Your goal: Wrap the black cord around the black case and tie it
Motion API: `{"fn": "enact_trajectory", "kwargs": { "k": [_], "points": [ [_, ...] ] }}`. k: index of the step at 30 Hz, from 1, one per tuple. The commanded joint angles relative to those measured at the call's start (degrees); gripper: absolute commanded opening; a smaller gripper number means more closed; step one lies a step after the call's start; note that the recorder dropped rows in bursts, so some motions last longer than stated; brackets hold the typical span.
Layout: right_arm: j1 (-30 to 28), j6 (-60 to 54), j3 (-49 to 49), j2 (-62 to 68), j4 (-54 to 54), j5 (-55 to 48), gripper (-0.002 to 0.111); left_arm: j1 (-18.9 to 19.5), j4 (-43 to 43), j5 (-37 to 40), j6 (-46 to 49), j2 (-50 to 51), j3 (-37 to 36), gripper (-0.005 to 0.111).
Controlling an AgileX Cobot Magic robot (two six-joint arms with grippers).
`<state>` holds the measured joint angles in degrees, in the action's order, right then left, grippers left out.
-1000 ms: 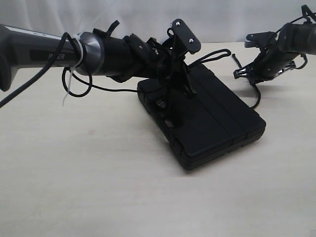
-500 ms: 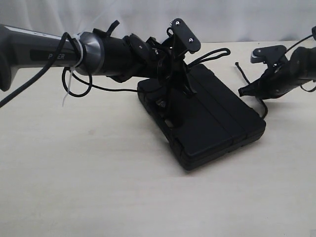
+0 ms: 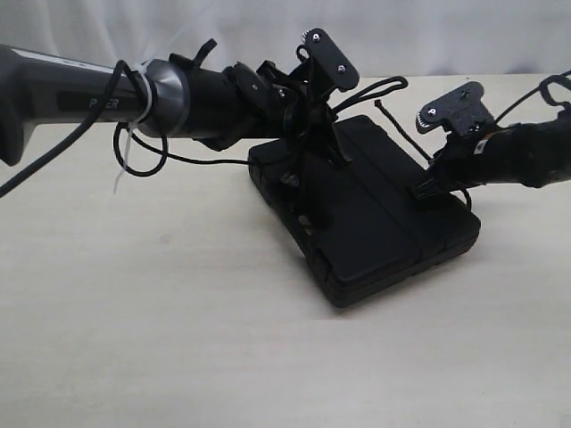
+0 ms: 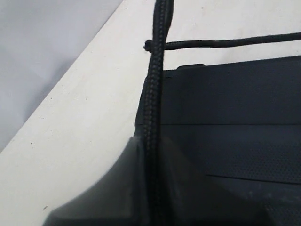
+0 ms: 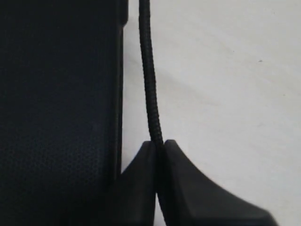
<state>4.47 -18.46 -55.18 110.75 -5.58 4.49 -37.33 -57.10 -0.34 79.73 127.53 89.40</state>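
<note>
The flat black case (image 3: 384,227) lies in the middle of the beige table. My left gripper (image 3: 308,168) reaches down over its left part and is shut on the black cord (image 4: 155,94). That strand sticks out from the jaws (image 4: 153,141) in a slack loop past the free end of a second strand, which crosses above the case (image 4: 235,117). My right gripper (image 3: 426,189) hovers at the case's right edge, shut on another stretch of cord (image 5: 149,84) beside the case's side (image 5: 56,94). A cord loop (image 3: 382,89) hangs behind the case.
A thicker black cable (image 3: 134,134) with a white zip tie (image 3: 123,160) hangs from the left arm's forearm. The beige tabletop (image 3: 178,339) stretches in front of the case. A pale backdrop (image 3: 401,36) stands behind the table.
My right gripper has swung left and up from beyond the case's right side to over its right edge, taking its strand of cord along. The left arm has hardly moved.
</note>
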Motion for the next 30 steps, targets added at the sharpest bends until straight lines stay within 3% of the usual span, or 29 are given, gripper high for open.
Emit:
{"fn": "enact_trajectory", "kwargs": {
  "k": [1,13,20,30],
  "points": [
    [0.39,0.09,0.30,-2.91,-0.44,-0.90,0.004,-0.03,0.07,-0.85,-0.10,0.25,-0.05,0.000],
    [0.39,-3.85,1.27,-5.47,-0.44,-8.82,0.004,0.10,0.07,-7.75,-0.10,1.91,-0.05,0.000],
    [0.39,-4.49,1.36,-5.57,-0.44,-8.24,0.004,-0.01,2.34,-7.28,-0.10,2.94,-0.05,0.000],
    [5.59,-6.38,1.36,-5.57,-0.44,-6.50,0.004,-0.01,5.55,-4.69,-0.10,2.94,-0.05,0.000]
  ]
}}
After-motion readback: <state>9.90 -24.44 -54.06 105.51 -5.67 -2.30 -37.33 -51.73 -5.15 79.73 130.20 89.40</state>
